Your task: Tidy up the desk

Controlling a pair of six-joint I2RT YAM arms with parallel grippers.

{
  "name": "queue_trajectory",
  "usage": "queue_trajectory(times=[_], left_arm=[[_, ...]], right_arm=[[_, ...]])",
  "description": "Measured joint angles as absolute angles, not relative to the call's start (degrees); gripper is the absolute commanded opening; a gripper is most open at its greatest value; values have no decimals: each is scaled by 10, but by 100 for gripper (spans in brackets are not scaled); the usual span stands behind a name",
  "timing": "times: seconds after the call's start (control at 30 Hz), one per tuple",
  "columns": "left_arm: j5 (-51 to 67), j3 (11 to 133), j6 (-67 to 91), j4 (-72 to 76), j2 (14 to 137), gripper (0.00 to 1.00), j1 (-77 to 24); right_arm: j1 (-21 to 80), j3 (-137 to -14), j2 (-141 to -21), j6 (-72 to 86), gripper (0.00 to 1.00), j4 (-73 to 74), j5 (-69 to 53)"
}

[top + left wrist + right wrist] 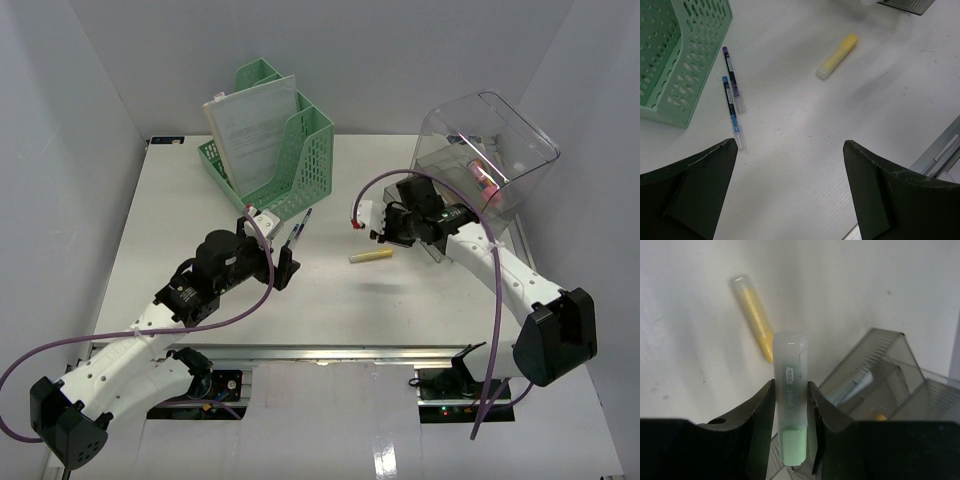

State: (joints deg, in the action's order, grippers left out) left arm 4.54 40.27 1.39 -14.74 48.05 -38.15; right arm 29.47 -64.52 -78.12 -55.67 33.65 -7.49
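The white desk [190, 210] carries a yellow highlighter [370, 257], also in the left wrist view [837, 56] and the right wrist view [754, 315]. My right gripper [790, 385] is shut on a green highlighter [791, 405] with a clear cap, held above the desk just behind the yellow one; it shows in the right wrist view. A purple pen [731, 75] and a blue pen [733, 110] lie side by side next to the green file rack [675, 55]. My left gripper [789, 145] is open and empty above bare desk, just in front of the pens [298, 228].
The green file rack [275, 140] with papers stands at the back centre-left. A clear bin [495, 150] with small items stands at the back right, a grey compartment tray [880, 370] beside my right gripper. A metal rail [330, 352] runs along the front edge.
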Motion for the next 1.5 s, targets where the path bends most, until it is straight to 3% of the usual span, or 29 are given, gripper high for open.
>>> queue_trajectory(times=[0.23,0.33,0.53,0.7,0.9,1.2,1.5], left_arm=[[45,402,14,-149,480,98,-382],[45,402,14,-150,480,98,-382],[45,401,14,-150,479,98,-382],[44,401,14,-150,478,98,-382],[44,401,13,-150,478,98,-382],[41,401,13,-150,478,98,-382],[36,401,13,-150,477,98,-382]], right_arm=[[272,-640,-807,-425,19,230,101],[261,-626,-815,-387,27,193,157],[239,-620,-832,-336,56,139,215],[232,-620,-844,-321,64,131,216],[231,-624,-841,-341,71,167,119],[233,-630,-821,-613,74,347,-240],[233,-662,-917,-722,76,397,-302]])
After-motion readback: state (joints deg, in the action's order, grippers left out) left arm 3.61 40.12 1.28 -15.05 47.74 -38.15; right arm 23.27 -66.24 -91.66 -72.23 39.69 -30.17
